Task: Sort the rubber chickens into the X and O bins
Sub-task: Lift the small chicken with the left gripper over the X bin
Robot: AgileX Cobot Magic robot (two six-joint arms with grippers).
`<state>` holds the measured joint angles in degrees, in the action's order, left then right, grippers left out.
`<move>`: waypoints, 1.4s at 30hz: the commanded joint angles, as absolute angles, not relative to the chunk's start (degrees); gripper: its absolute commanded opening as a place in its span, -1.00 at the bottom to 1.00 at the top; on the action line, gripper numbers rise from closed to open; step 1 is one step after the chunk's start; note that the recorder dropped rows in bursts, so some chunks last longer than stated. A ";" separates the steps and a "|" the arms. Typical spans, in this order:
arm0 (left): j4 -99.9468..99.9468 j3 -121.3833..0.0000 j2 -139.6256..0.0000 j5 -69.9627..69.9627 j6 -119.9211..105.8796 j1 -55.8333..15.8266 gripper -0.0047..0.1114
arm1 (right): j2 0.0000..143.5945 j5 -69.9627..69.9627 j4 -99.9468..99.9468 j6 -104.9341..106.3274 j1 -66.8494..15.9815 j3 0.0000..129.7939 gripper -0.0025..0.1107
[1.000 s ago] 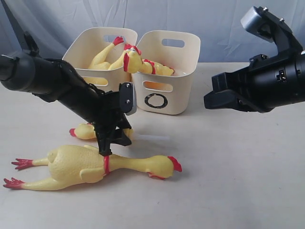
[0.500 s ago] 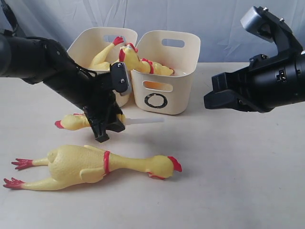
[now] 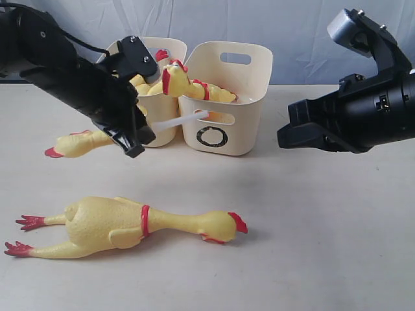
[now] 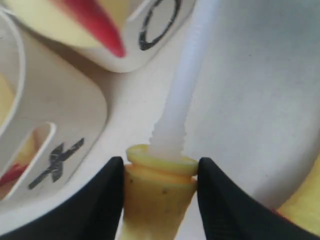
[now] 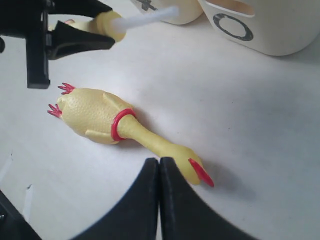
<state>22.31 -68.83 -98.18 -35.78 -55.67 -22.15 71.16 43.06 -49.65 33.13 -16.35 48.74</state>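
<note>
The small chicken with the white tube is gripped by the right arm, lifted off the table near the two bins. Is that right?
Not quite: the left arm grips it. The left wrist view shows its jaws closed on the small chicken just below the white tube. It is indeed lifted off the table near the two bins.

Robot lab bench, plain white tabletop, draped grey backdrop

- We face the table from the front, fairly low
- Our left wrist view hugs the left tool
- Our right wrist view looks down, sharing the lying chicken with the exterior
</note>
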 commanded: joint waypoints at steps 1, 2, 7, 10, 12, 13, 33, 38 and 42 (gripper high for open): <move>20.34 -69.25 -96.25 -29.57 -48.40 -22.35 -0.92 | 70.94 43.01 -49.77 33.85 -16.16 48.71 -0.97; 20.34 -69.37 -96.12 -28.57 -47.60 -22.35 -0.92 | 70.94 43.01 -49.77 33.85 -16.16 48.71 -0.97; 21.17 -70.63 -96.13 -24.52 -43.51 -22.35 -0.92 | 70.94 43.01 -49.77 33.85 -16.16 48.71 -0.97; 22.81 -72.14 -96.13 -23.32 -42.42 -22.35 -0.92 | 70.94 43.12 -49.77 33.83 -16.16 48.71 -0.97; 23.10 -73.34 -96.13 -24.37 -42.42 -22.35 -0.92 | 70.94 43.12 -49.77 33.83 -16.16 48.71 -0.97; 23.10 -73.89 -96.13 -25.10 -42.42 -22.35 -0.92 | 70.94 43.12 -49.77 33.83 -16.16 48.71 -0.97; 24.04 -83.37 -94.11 -41.32 -43.88 -22.35 -0.92 | 70.94 42.89 -49.77 33.88 -16.16 48.71 -0.97; 23.80 -85.41 -94.00 -43.69 -43.73 -22.35 -0.92 | 70.94 42.89 -49.77 33.88 -16.16 48.71 -0.97; 23.45 -86.45 -94.00 -41.61 -43.73 -22.35 -0.92 | 70.94 43.03 -49.77 33.88 -16.16 48.71 -0.97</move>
<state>23.14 -85.52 -94.54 -43.24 -44.04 -22.15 71.16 43.27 -49.65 33.47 -16.35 48.74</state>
